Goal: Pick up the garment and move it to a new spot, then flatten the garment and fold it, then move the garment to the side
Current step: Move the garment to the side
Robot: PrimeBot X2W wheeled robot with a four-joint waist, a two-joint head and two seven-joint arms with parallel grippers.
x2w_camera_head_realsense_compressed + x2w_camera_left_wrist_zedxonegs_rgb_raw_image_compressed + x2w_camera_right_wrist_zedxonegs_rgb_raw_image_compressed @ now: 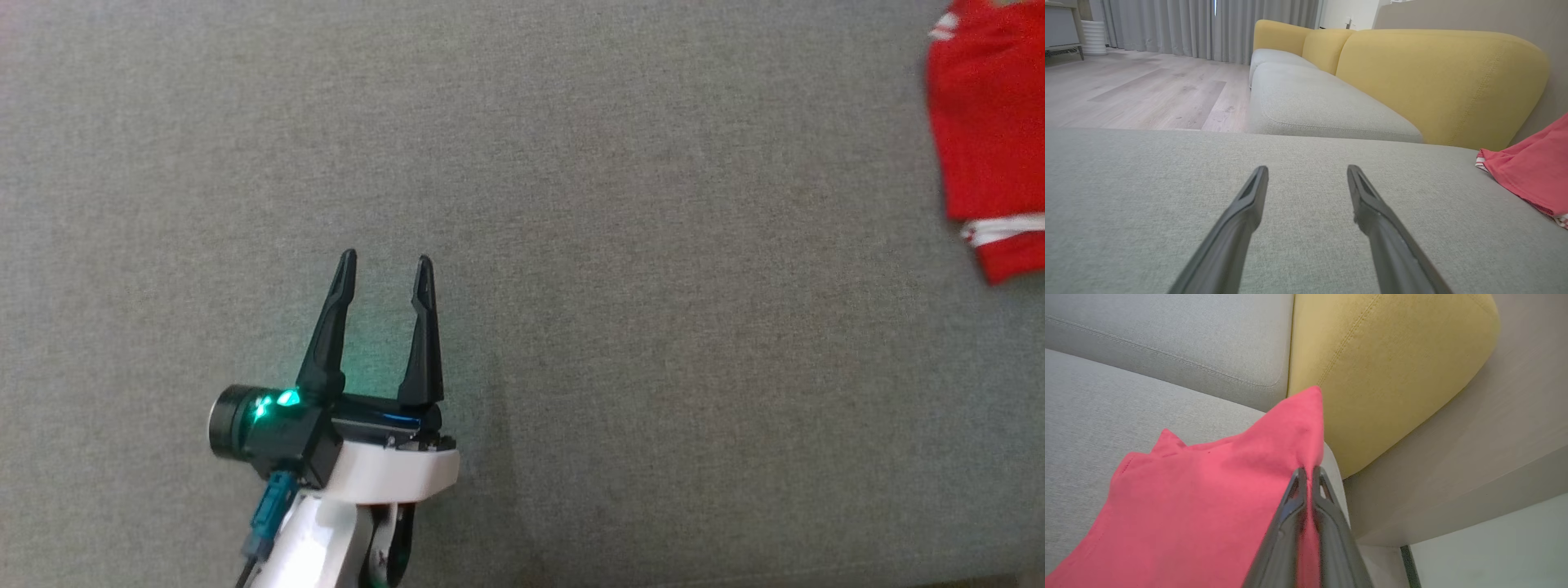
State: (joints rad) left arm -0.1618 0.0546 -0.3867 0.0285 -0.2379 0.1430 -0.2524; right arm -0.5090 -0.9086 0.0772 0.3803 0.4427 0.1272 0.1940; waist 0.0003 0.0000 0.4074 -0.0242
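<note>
Your right pincer [1308, 473] was clenched on a thin ridge of the red garment [1208, 490], which spread beneath and beside it on the sofa seat [1106, 408]. Your left pincer [386, 258] stood released, the garment well to its right. So slight a pinch could slip on lifting.

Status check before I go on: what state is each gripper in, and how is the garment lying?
left gripper: open, empty, above the grey seat cushion, apart from the garment.
right gripper: shut on the garment's edge.
red garment: pinched at one edge, fabric drawn into a peak at the grip, the rest lying on the cushion, not flattened.
</note>
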